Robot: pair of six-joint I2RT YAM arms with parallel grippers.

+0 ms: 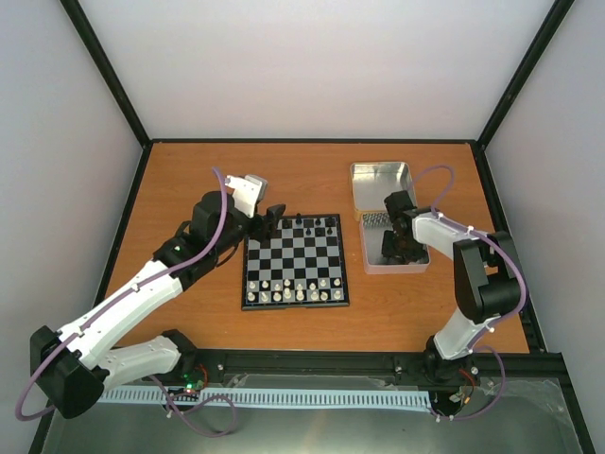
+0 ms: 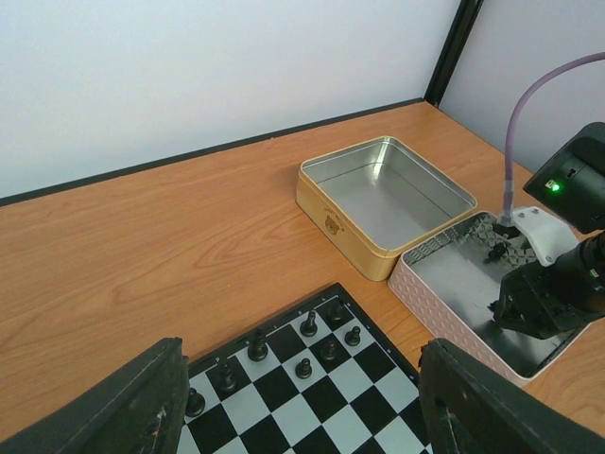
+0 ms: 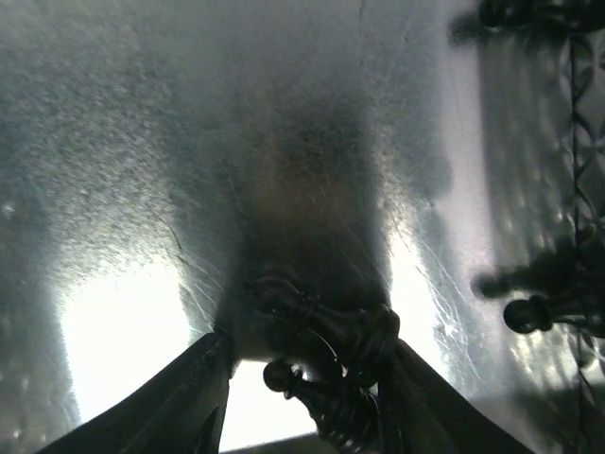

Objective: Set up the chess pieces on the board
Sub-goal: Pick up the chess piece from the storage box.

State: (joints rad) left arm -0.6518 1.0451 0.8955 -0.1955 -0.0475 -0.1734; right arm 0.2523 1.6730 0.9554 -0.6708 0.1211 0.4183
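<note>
Chess pieces (image 3: 331, 345) lie between fingers of the right gripper (image 3: 307, 378), grasp unclear, in the tin (image 2: 444, 284) beside the board (image 1: 295, 260); left gripper (image 2: 302, 407) hangs released over it.

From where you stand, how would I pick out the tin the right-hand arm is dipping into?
Find the chessboard; right of it two open metal tins sit end to end. It's the nearer tin, with the right gripper inside. Its sides are pale and patterned and it holds black pieces, while the far tin is gold-sided and empty.
</note>
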